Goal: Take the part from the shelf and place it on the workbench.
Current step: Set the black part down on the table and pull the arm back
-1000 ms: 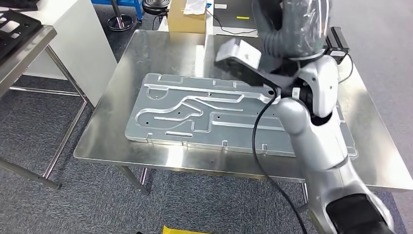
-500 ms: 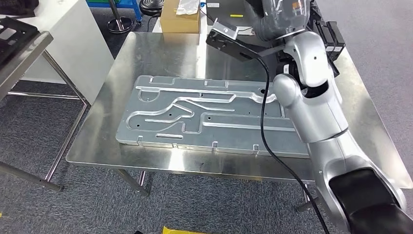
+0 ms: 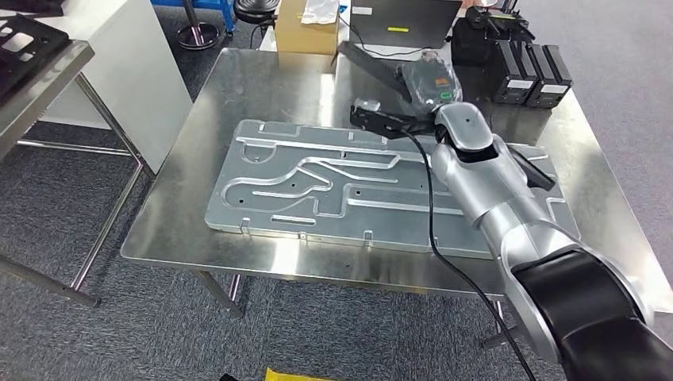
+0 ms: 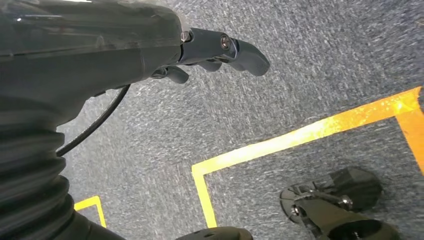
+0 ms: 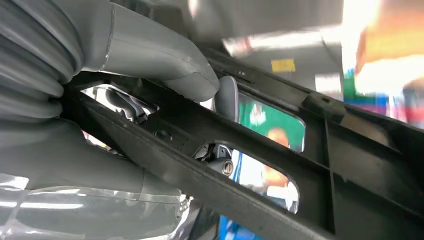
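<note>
Lowered since a second ago, the right arm now reaches across the worktop in the head view. Right wrist view: the right hand grips the black part. Left wrist view: the left hand hangs empty, fingers loosely curled, above carpet.

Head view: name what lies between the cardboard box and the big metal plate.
Bare workbench top, seen in the head view, separates the cardboard box from the metal plate.
</note>
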